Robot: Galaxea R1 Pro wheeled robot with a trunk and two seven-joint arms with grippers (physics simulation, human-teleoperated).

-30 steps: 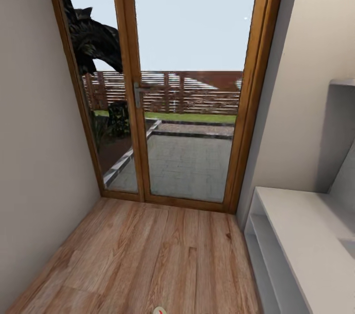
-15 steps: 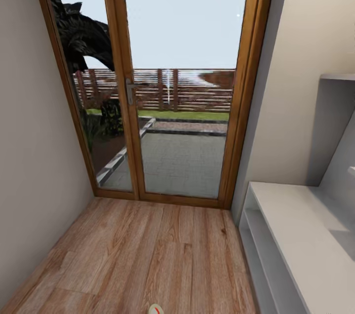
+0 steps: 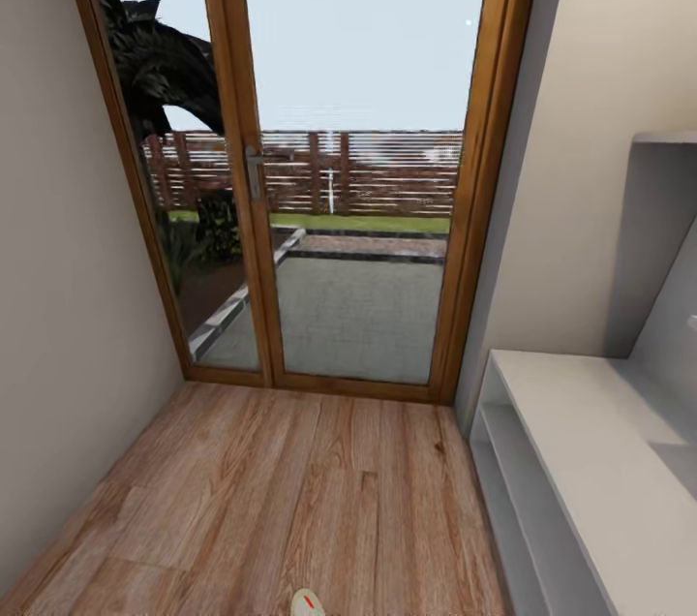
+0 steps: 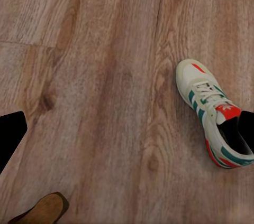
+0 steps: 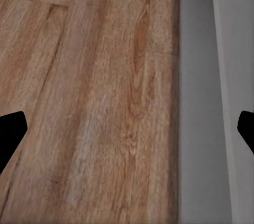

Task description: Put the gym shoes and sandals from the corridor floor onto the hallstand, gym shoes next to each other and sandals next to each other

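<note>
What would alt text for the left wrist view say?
One off-white gym shoe with green stripes and red accents lies on the wood-grain floor. A brown sandal pokes in at the frame's edge, apart from it.

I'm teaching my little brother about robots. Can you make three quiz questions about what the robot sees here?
1. True or false: the gym shoe in the left wrist view is lying on the corridor floor.
2. Which colour are the stripes on the side of that shoe? A) blue B) green C) yellow
3. Fill the gap: in the head view, the pale grey hallstand stands on the ____ side of the corridor.

Key
1. True. It rests on the wood planks, and a brown sandal lies on the floor too, apart from it.
2. B
3. right
</note>
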